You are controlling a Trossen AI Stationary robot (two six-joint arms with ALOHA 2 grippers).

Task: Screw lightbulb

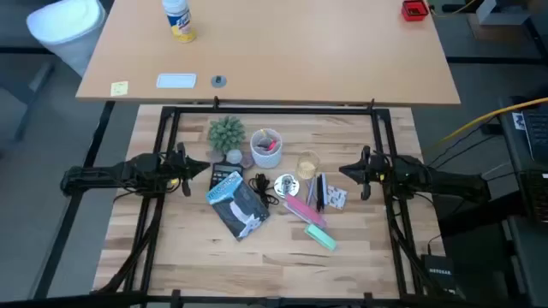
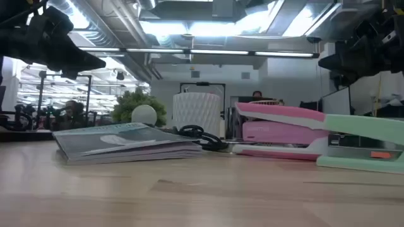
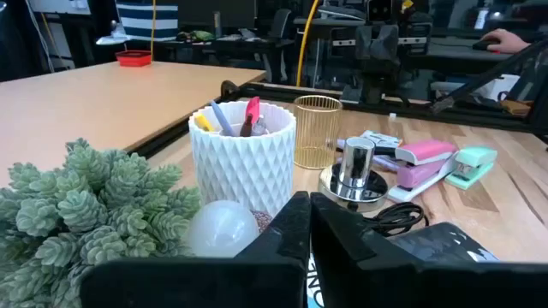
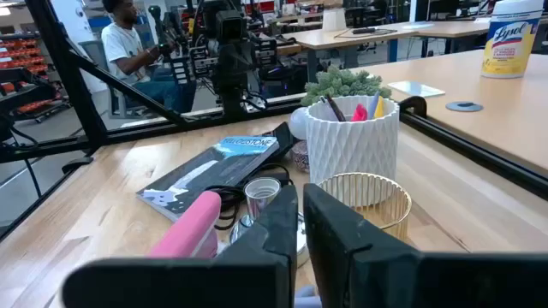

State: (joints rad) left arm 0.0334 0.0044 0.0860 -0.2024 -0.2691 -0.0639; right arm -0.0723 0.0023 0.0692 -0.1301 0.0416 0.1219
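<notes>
The lightbulb (image 3: 221, 228) is a small white round bulb. It lies on the table between a green plant (image 3: 81, 210) and a white ribbed cup (image 3: 244, 162), and also shows in the low view (image 2: 144, 115) and the right wrist view (image 4: 297, 122). A shiny metal stand (image 1: 285, 184) with a black cord (image 1: 259, 186) stands mid-table. My left gripper (image 1: 204, 165) is shut and empty, above the table just left of the plant and bulb. My right gripper (image 1: 343, 171) is shut and empty, right of a gold wire cup (image 1: 306, 162).
A book (image 1: 235, 203) lies mid-table by the cord. A pink stapler (image 1: 300, 210) and a mint stapler (image 1: 321, 238) lie to its right. Small cards (image 1: 334, 197) lie near my right gripper. A black frame (image 1: 274, 109) borders the worktop. A person sits beyond the table (image 4: 128, 43).
</notes>
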